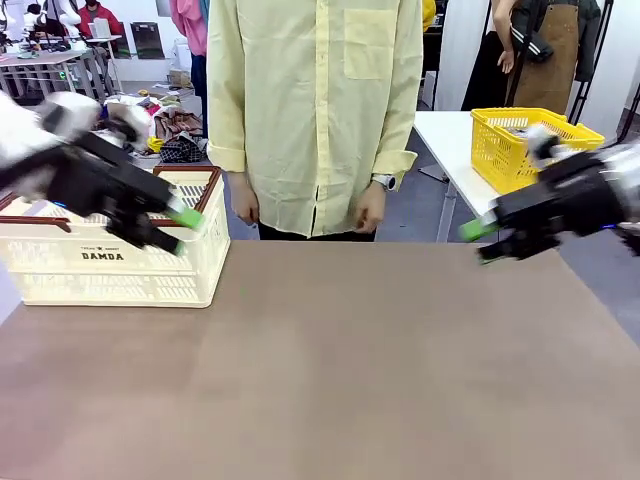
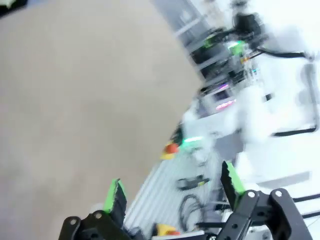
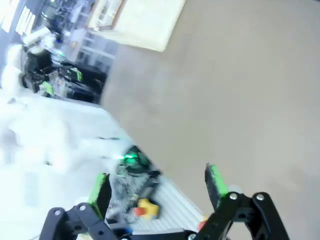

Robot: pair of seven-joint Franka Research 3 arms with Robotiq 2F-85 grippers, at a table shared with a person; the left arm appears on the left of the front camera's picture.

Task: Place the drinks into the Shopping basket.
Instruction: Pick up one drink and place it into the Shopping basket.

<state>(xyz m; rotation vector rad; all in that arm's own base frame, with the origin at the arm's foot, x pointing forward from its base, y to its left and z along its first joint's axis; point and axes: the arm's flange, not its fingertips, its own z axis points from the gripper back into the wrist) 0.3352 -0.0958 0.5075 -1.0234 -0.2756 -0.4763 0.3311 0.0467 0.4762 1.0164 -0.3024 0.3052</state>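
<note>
The cream shopping basket [image 1: 120, 275] with its dark brown rim stands on the far left corner of the brown desk [image 1: 330, 360], the DAMDA print facing the robot. The left pincer [image 1: 178, 231] hangs in the air in front of the basket's right end, above the desk and pointing down to the right. Its green-tipped fingers [image 2: 114, 196] are spread wide with nothing between them (the wrist view is blurred, but the gap is plain).

The right pincer [image 1: 482, 243] hovers over the desk's far right edge, pointing left and slightly down. Its fingers [image 3: 215, 181] are also spread apart and hold nothing. In the right wrist view the basket shows as a pale block at the top, well away from that pincer.

A person [image 1: 315, 100] in a pale yellow shirt stands at the far side, between the two arms, hands hanging low. Behind the right arm, a yellow mesh basket [image 1: 520, 150] sits on a white table [image 1: 450, 140].
</note>
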